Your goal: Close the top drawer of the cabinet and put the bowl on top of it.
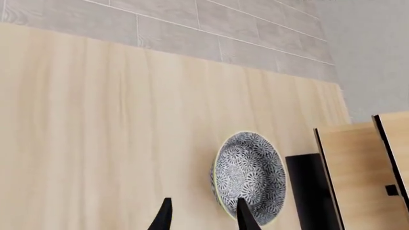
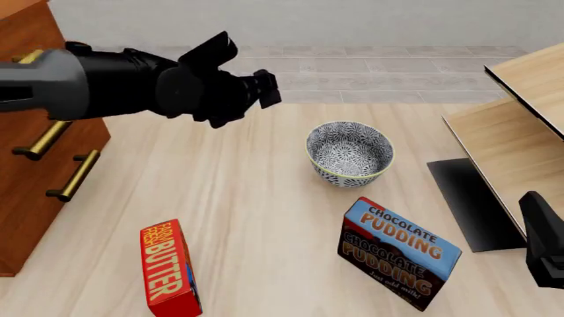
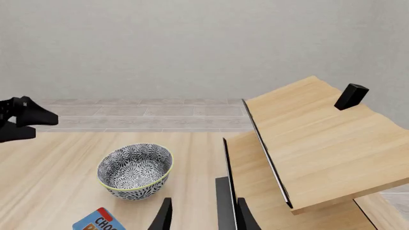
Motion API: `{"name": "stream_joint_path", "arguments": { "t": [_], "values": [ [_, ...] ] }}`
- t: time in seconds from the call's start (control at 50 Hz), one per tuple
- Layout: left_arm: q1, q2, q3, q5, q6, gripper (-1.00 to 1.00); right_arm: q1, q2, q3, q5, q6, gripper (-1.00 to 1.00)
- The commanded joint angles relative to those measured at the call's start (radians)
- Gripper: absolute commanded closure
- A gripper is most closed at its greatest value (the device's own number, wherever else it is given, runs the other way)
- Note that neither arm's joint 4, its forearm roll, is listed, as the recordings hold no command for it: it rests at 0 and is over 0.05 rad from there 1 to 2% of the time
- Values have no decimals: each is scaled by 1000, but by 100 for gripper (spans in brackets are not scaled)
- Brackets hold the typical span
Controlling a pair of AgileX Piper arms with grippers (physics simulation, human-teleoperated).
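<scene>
My left gripper (image 2: 261, 89) over table (image 2: 247, 198), fingers apart, holding nothing. Bowl (image 2: 349, 153) upright on table, just ahead and to right of it, well apart from cabinet (image 2: 35, 119) at far left. In left wrist view bowl (image 1: 249, 177) sits just beyond 1 fingertip (image 1: 243, 211). Right gripper (image 3: 201, 215) low beside shelf (image 2: 520, 132), farther from bowl, fingers apart too. Top drawer state: cannot tell, arm hides it. Judgement: left arm nearer, reach right and down onto rim.

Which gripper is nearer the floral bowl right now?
Left. The left gripper hangs above the table just left of the floral bowl; the right gripper sits farther off by the pale shelf unit.
</scene>
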Motion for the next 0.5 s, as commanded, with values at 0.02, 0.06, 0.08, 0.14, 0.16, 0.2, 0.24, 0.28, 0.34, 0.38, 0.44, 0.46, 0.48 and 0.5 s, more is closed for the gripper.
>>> {"name": "stream_joint_path", "arguments": {
  "t": [0.02, 0.06, 0.08, 0.14, 0.16, 0.2, 0.24, 0.28, 0.34, 0.38, 0.44, 0.46, 0.48, 0.5],
  "values": [
    [-2, 38, 0, -38, -14, -100, 0, -7, 0, 6, 0, -100],
    [-2, 47, -2, -44, -10, -100, 0, -8, 0, 6, 0, -100],
    [-2, 49, -4, -43, -11, -100, 0, -7, 0, 6, 0, -100],
    [-12, 58, -4, -50, -18, -100, 0, -7, 0, 6, 0, -100],
    [-17, 62, -4, -53, -20, -100, 0, -7, 0, 6, 0, -100],
    [-21, 67, -6, -55, -23, -100, 0, -7, 0, 6, 0, -100],
    [-21, 73, -7, -58, -26, -100, 0, -7, 0, 6, 0, -100],
    [-21, 79, -9, -63, -24, -100, 0, -7, 0, 6, 0, -100],
    [-24, 90, -7, -72, -24, -100, 0, -7, 0, 6, 0, -100],
    [-30, 100, -4, -79, -25, -100, 0, -7, 0, 6, 0, -100],
    [-33, 109, -7, -82, -29, -100, 0, -7, 0, 6, 0, -100],
    [-31, 113, -14, -78, -28, -100, 0, -7, 0, 6, 0, -100],
    [-32, 115, -16, -79, -28, -100, 0, -7, 0, 6, 0, -100],
    [-36, 118, -15, -82, -34, -100, 0, -7, 0, 6, 0, -100]
  ]
}}
